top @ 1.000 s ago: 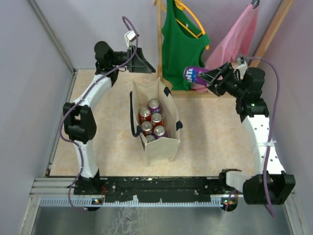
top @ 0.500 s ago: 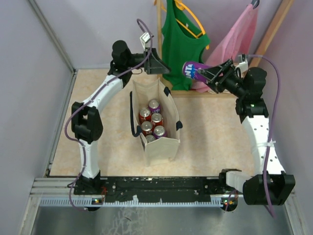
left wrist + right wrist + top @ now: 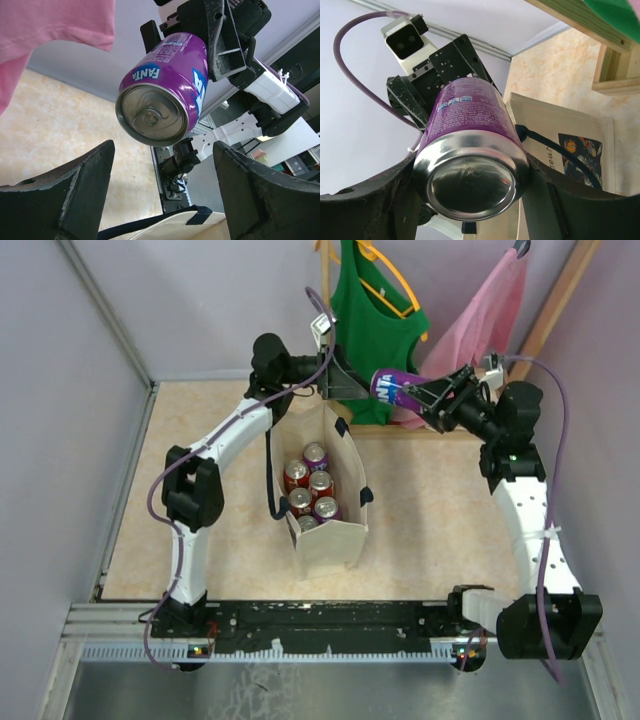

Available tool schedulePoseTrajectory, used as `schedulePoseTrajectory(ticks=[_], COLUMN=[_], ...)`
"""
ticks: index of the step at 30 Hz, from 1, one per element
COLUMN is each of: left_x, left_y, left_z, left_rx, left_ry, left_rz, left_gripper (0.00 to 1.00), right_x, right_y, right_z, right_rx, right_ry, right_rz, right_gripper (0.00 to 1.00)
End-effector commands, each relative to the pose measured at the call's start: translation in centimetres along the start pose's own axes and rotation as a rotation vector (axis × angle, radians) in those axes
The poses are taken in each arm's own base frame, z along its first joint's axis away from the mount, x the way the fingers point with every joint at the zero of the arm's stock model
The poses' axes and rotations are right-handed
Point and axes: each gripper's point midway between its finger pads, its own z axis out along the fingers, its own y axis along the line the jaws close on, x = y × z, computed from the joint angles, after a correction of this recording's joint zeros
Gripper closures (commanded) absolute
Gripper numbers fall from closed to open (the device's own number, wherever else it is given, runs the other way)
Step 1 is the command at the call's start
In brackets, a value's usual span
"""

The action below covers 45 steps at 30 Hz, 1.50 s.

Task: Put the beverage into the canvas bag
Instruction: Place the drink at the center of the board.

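Beyond the far end of the canvas bag (image 3: 328,543) and slightly toward its right side, the right gripper (image 3: 410,394) clamps the purple Fanta can (image 3: 388,387) across its body. The can is held in the air, clear of the table, above the level of the bag's rim. It lies on its side, with the pull-tab end facing the left gripper (image 3: 352,387) and the base facing the right wrist camera.

The left gripper sits just beyond the bag's far end, directly facing the can. Its fingers (image 3: 75,195) are spread wide and grip nothing; the can's top end is just in front of them, with no contact visible.

The bag stands upright with its mouth open and its navy handles (image 3: 270,475) hanging over the sides. Several cans (image 3: 320,483), red and purple, stand upright inside it.

Farther beyond the bag, a green top (image 3: 370,330) and a pink garment (image 3: 480,325) hang on a wooden rack (image 3: 325,320).
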Motion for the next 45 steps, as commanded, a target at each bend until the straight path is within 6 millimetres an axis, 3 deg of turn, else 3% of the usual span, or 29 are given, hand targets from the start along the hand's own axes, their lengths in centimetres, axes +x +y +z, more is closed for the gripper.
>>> schedulePoseTrajectory(ticks=[1,17,30,45], left_x=[-1.1,-0.7,-1.1,-3.0], left_y=[-1.5,-2.4,-3.4,-8.9], left_z=[0.7,2.1,2.5,2.5], left_rx=[0.046,0.083,0.101,0.183], left_ry=[-0.021,-0.018,-0.025,-0.066], left_rz=[0.072,0.091,0.111,0.172], left_gripper=[0.15,0.17,0.28,0.28], right_x=[-0.5,0.6,1.4,2.3], right_y=[5.2,5.3,4.5,3.6], right_z=[-1.6,-0.4,0.0,0.4], right_rx=[-0.173,-0.22,-0.221,-0.257], right_ry=[-0.031,0.049,0.09,0.142], right_rz=[-0.114,-0.104,-0.093,-0.05], right_gripper=[1.0,1.0,1.0,1.0])
